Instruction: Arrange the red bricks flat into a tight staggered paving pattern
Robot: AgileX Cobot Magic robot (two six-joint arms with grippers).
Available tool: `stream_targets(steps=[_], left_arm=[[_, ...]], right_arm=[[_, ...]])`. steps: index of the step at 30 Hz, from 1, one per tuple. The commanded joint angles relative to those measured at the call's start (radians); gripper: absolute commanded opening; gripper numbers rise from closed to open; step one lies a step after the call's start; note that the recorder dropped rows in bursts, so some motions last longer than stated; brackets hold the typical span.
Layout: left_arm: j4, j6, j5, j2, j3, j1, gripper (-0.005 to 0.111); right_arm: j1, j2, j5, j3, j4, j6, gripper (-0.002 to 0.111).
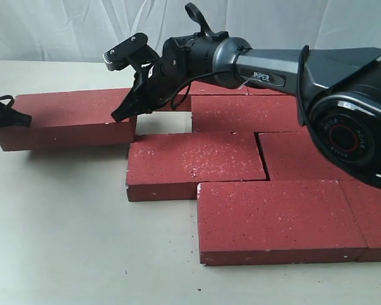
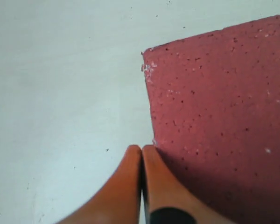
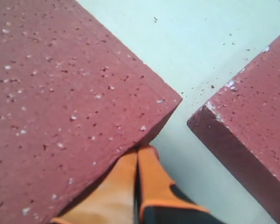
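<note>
- The right gripper (image 3: 138, 151) has its orange fingers pressed together with nothing between them. The tips bear against the end face of the loose brick (image 3: 60, 93), close to a corner.
- The left gripper (image 2: 141, 151) also has its fingers pressed together and empty. The tips meet the opposite end of the same brick, just beside a chipped corner.
- In the exterior view the loose brick (image 1: 66, 111) is held up off the table at the left, with its long axis running left to right. The left gripper (image 1: 22, 119) is at its left end and the right gripper (image 1: 122, 115) at its right end, the right arm reaching across the middle.
- The laid bricks (image 1: 276, 216) lie flat in staggered rows at centre and right, their long axes also left to right.
- A strip of bare table (image 1: 63, 222) separates the loose brick's right end from the back-row brick (image 1: 247, 113).
- The loose brick's front right corner sits very near the back left corner of the middle-row brick (image 1: 193, 162). Whether they touch cannot be told.
- Open table lies in front of and left of the loose brick.
</note>
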Motion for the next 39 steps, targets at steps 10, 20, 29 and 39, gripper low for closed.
stream_targets(steps=[10, 20, 29, 39], left_arm=[[-0.053, -0.008, -0.104, 0.036, 0.0, 0.071, 0.0], [-0.059, -0.011, -0.114, 0.036, 0.0, 0.071, 0.0], [-0.042, -0.008, -0.005, -0.03, 0.0, 0.071, 0.0], [-0.297, 0.334, 0.414, -0.206, 0.0, -0.021, 0.0]], right_arm=[[0.038, 0.004, 0.122, -0.01, -0.019, -0.003, -0.001], [0.038, -0.055, 0.143, -0.01, -0.166, 0.042, -0.001], [0.036, -0.124, 0.413, -0.008, -0.338, 0.163, -0.001], [0.034, -0.4, 0.461, 0.279, -0.145, -0.072, -0.001]])
